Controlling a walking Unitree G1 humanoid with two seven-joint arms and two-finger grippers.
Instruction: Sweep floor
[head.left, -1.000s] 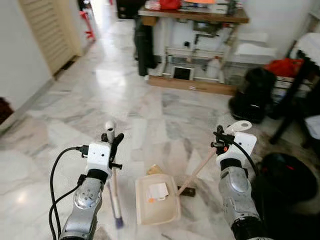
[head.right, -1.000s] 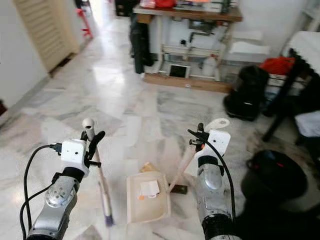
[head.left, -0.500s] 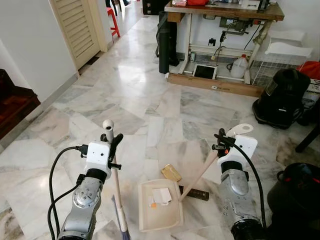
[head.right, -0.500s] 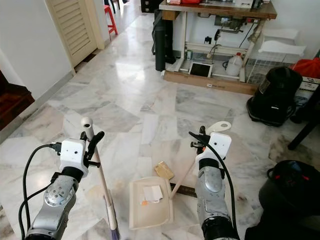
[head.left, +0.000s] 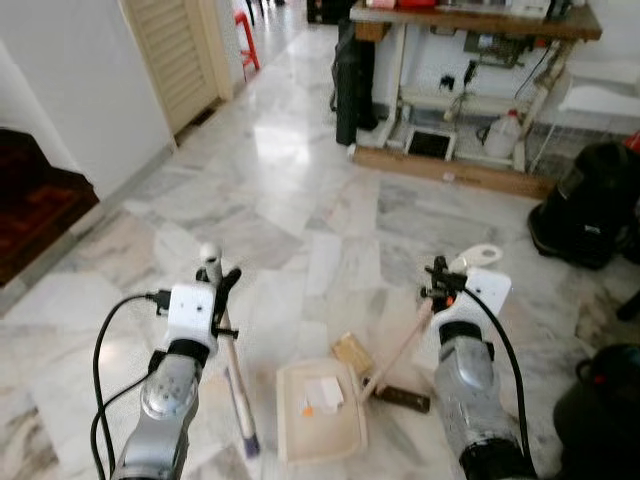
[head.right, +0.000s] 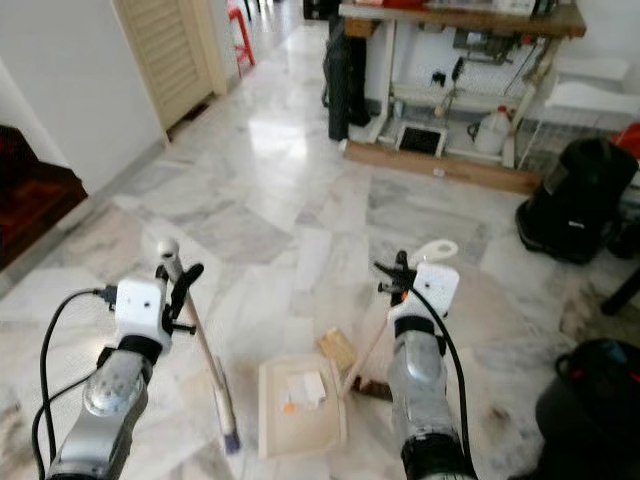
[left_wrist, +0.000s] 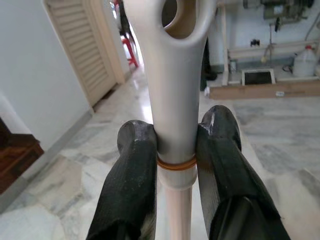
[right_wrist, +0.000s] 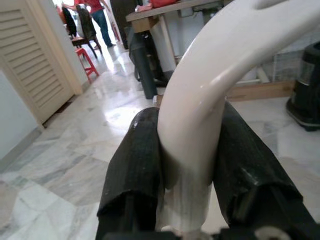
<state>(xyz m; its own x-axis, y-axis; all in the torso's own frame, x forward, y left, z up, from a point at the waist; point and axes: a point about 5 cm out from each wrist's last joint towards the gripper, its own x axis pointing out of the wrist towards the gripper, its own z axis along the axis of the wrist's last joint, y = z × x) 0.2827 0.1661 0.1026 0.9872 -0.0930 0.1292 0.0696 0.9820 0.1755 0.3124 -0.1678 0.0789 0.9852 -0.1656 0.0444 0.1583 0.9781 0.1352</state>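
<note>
Camera swung since half a second ago, dark stair corner now wider at the left; grips unchanged on both arms. Left gripper (left_wrist: 175, 150) clamped on the cream broom handle (left_wrist: 172, 90), one black finger (left_wrist: 134, 165) on each side, just under the hanging loop at the handle's end. Broom shaft (head.left: 232, 370) slanting down to the marble floor (head.left: 300, 190), purple tip just beside the dustpan (head.left: 320, 425). Right gripper (right_wrist: 185, 165) shut round the curved white dustpan handle (right_wrist: 210, 95), its stick (head.left: 400, 345) running down to the cream pan lying flat between the arms. Inside the pan, a white scrap of paper and a small orange bit; a tan piece (head.left: 351, 352) touching the pan's far rim. Seen through the right wrist camera: people beside a red chair in the far doorway.
</note>
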